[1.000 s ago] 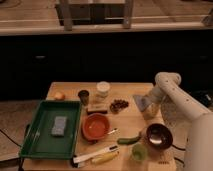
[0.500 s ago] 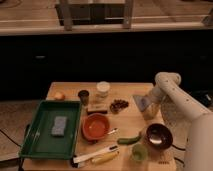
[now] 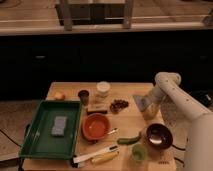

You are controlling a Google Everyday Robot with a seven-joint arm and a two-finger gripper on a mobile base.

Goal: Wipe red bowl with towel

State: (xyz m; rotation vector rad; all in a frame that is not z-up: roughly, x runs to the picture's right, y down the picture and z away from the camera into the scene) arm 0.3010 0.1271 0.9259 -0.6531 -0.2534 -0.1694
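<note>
A green tray (image 3: pixel 44 144) holding a grey sponge (image 3: pixel 59 126) sits on the left of the table (image 3: pixel 127 122). Just right of it, mid-table, stands the red bowl (image 3: pixel 95 126). Farther right, the gripper (image 3: pixel 143 103) hangs low over the table, jaws released, with a dark bowl (image 3: pixel 157 134) nearer the front edge.

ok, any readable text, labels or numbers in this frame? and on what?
No text can be read.
White-lidded jar: no legible label.
Flat packet behind the red bowl: any print is too blurred to read.
Green tray and grey-blue sponge: plain.
Gripper, over the right side of the table: no marking visible.
</note>
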